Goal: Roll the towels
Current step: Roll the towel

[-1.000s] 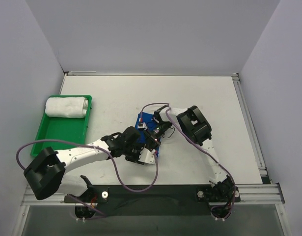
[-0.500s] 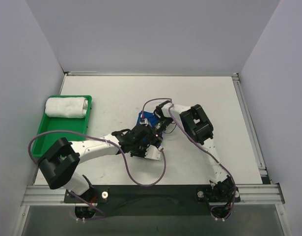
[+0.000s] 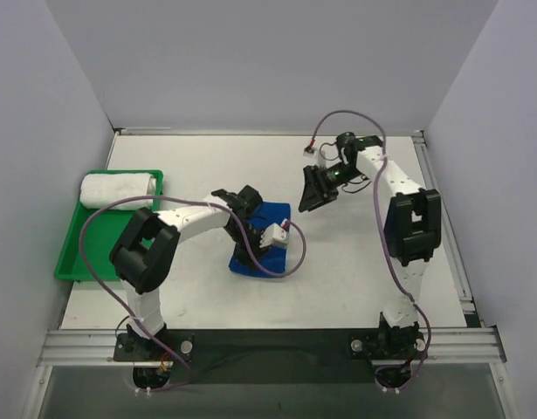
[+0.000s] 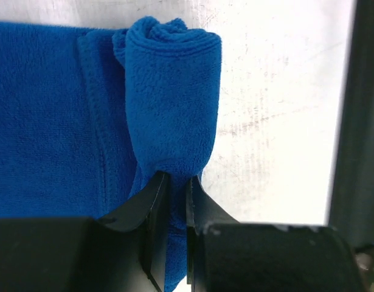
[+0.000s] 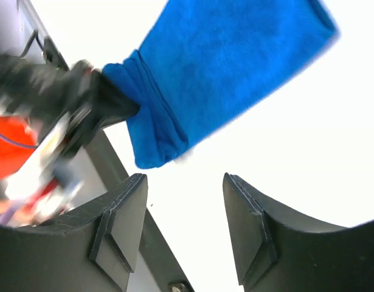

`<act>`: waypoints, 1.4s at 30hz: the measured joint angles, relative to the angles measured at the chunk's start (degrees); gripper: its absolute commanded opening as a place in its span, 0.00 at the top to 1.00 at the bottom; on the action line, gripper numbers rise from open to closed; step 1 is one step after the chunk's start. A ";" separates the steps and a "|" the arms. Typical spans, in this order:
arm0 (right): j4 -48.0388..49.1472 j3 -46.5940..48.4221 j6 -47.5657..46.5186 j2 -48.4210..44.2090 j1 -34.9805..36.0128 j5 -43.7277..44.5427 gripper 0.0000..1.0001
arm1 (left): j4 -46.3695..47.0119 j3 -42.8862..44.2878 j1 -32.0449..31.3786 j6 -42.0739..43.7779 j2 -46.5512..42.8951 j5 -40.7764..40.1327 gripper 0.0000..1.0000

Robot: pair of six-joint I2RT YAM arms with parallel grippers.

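Because only the left pincer [image 4: 176, 178] is clenched on the blue towel [image 4: 171, 91], pinching about halfway along the part-made roll in the middle of the surface [image 3: 355, 262], a free end could slacken and unwind, or the roll could skew. The right pincer [image 5: 183, 180] hangs released, clear of the cloth. The white towel [image 3: 118, 189] lies rolled in the green tray [image 3: 102, 240].
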 measured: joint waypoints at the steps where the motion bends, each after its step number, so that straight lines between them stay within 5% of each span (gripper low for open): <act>1: 0.04 -0.72 -0.09 -2.75 -1.07 0.57 0.46 | -2.51 2.51 1.29 0.00 2.38 2.34 1.00; 13: -0.11 -18.53 -4.83 -32.76 -1.57 6.47 0.43 | -28.55 26.08 10.03 -1.81 25.27 16.24 1.00; 20: -0.22 -23.56 -7.02 -41.00 12.33 15.56 0.46 | -37.77 36.02 10.25 -4.70 33.24 16.22 0.99; 29: 6.12 -24.09 -8.70 -36.81 33.00 33.59 0.29 | -44.92 44.39 10.43 -9.01 40.28 16.17 0.97; 42: 26.03 -29.75 -12.94 -19.47 43.74 49.35 0.34 | -44.98 46.90 10.95 -13.68 42.38 16.31 0.94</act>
